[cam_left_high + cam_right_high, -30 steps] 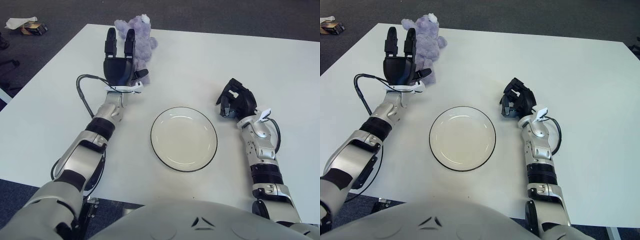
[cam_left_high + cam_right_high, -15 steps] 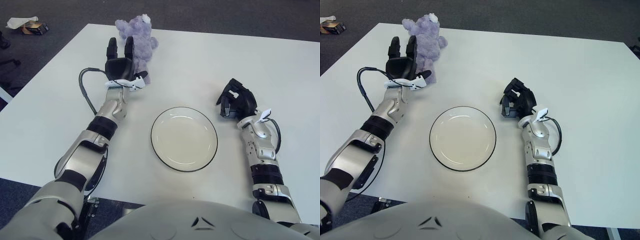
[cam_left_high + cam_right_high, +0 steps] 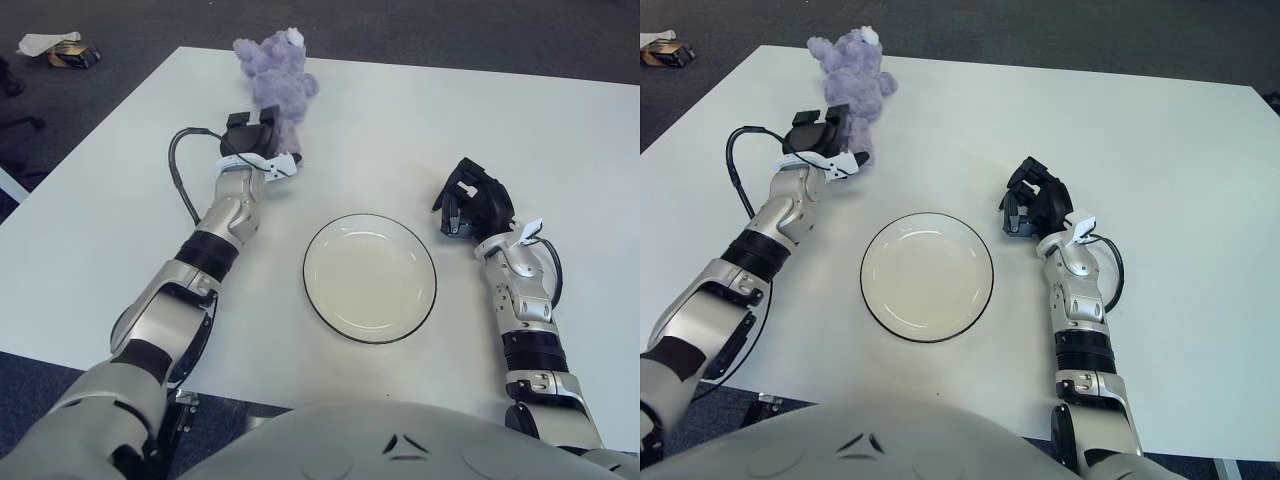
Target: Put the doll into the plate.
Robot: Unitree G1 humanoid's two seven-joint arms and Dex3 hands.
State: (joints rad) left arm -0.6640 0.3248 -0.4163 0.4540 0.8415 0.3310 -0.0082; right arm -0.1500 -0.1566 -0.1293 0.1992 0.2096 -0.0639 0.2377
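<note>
A plain white rectangular table [image 3: 420, 120] fills most of the frame. Dark grey carpeted floor [image 3: 420, 30] runs along the top edge and upper left.

— Anything to read on the table [image 3: 120, 200]?

— No. No letters, numbers or brand marks can be made out on the purple plush doll [image 3: 272, 82] near the far edge or on the white plate [image 3: 370, 277].

— And the small box [image 3: 72, 55] on the floor past the far left corner?

— Too small to read, if it carries print at all
</note>
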